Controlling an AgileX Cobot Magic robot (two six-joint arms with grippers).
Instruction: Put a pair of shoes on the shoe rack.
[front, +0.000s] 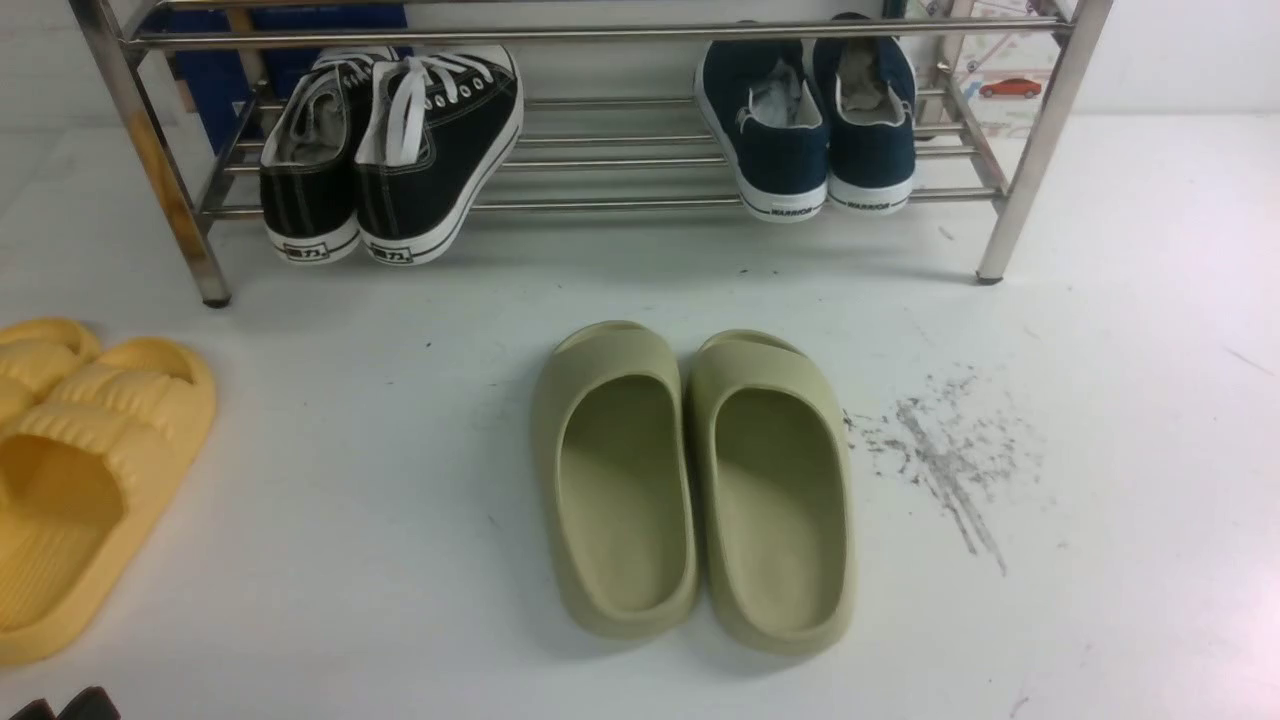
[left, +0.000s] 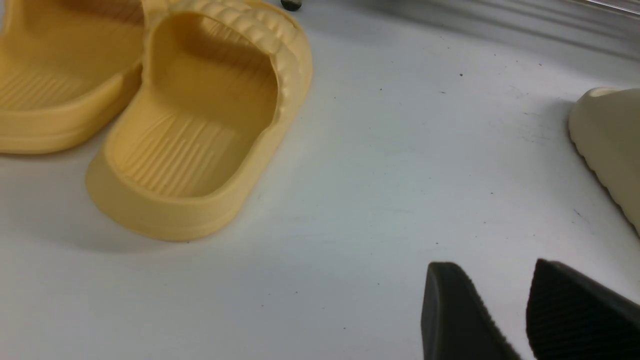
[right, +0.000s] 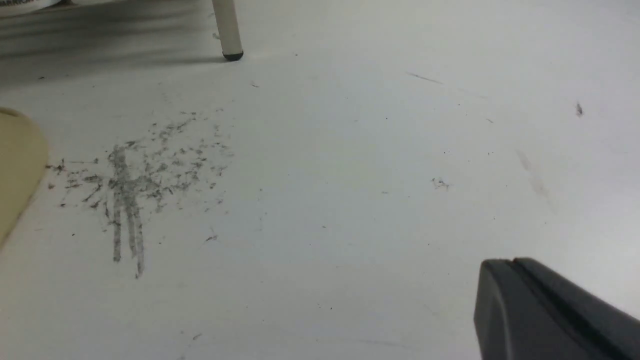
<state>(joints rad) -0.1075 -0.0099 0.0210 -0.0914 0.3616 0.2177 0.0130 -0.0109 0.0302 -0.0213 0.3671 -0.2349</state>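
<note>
I see the navy canvas slip-ons (front: 812, 130) already resting on the shoe rack (front: 600, 160) along the table's far edge, toward its far-right corner, heels out so the lettered white rubber strips face me; I judge the placement done. Their soft canvas uppers and white lining sag slightly over the thin, shiny steel bars. At the rack's other end, toward the far-left corner, the black lace-up sneakers (front: 390, 150) sit the same way, white laces loose. In the middle of the scuffed white table (front: 1100, 600), the olive-green foam slides (front: 695, 485) lie side by side, smooth and rounded. At the left edge, ribbed yellow foam slides (left: 165, 115) lie near my left gripper (left: 525, 310), whose ridged dark fingers stand apart over bare table. My right gripper (right: 555, 310) shows its fingers pressed together, empty, beside grey scuff marks (right: 135, 185).
</note>
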